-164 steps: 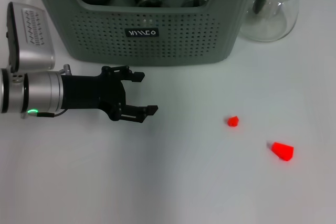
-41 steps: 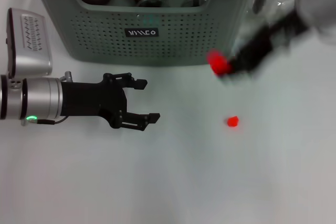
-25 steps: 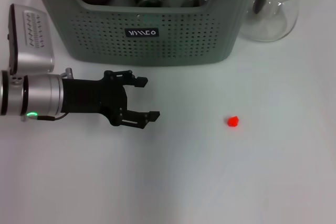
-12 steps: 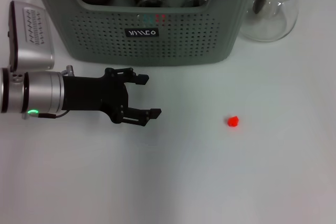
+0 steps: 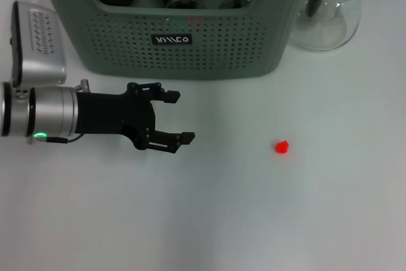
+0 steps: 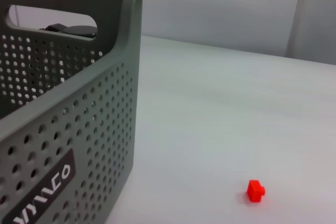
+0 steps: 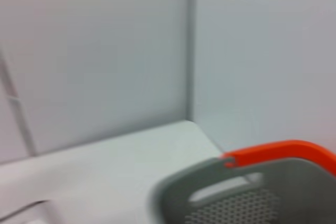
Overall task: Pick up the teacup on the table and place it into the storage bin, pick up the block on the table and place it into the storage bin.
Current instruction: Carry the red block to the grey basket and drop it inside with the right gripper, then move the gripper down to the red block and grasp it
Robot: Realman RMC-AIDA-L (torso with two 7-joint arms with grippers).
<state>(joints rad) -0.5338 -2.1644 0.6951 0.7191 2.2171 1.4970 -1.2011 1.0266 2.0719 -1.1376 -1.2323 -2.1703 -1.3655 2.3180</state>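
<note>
The left gripper (image 5: pixel 170 116) hovers low over the tabletop (image 5: pixel 254 220) just in front of the storage bin (image 5: pixel 184 36), its two black fingers (image 5: pixel 171 139) spread apart with nothing between them. One small red block (image 5: pixel 281 146) lies on the tabletop, in front of the bin's right end and well apart from the fingers; the left wrist view shows the same block (image 6: pixel 255 190) alone on the white surface beyond the bin's corner (image 6: pixel 126 103). Inside the bin sit two dark round vessels and two small red pieces. One clear glass teapot (image 5: pixel 331 14) stands just beside the bin's right end. The right gripper shows in no view, so the state of its fingers cannot be told.
</note>
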